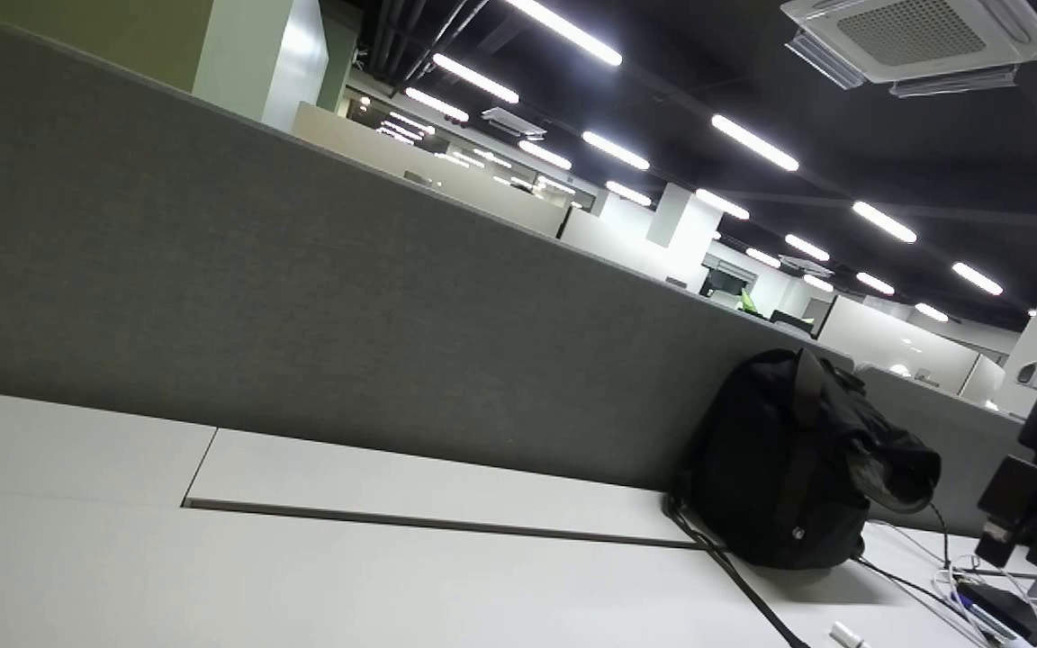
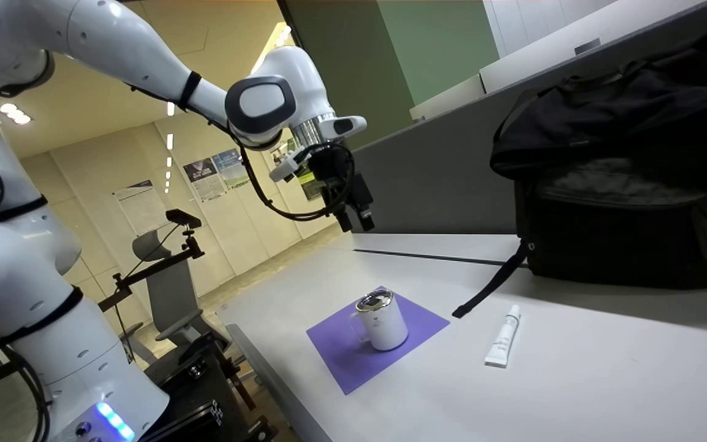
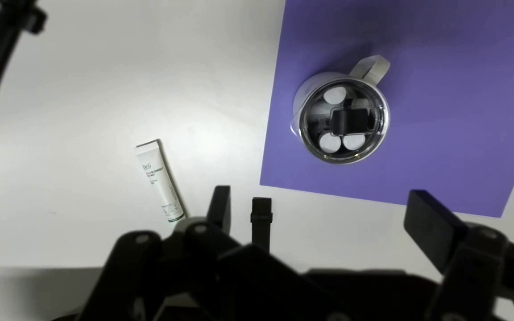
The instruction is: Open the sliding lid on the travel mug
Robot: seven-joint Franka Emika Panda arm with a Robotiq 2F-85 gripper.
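Had my hand [image 2: 356,224] over the worktop [image 2: 427,399], spread wide, empty; travel mug [image 2: 385,325] stood upright on the purple sheet [image 2: 353,362]. Lid [image 2: 375,300] was on.

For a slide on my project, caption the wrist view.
Open gripper above a white table: a lidded mug on a purple sheet, a white tube lying off it.

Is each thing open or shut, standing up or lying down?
Mug: standing up
Lid: on the mug
Slider: can't tell if open or shut
Tube: lying down, cap on
Bag: standing up; can't tell if shut
Purple sheet: flat, under the mug
Gripper: open, holding nothing
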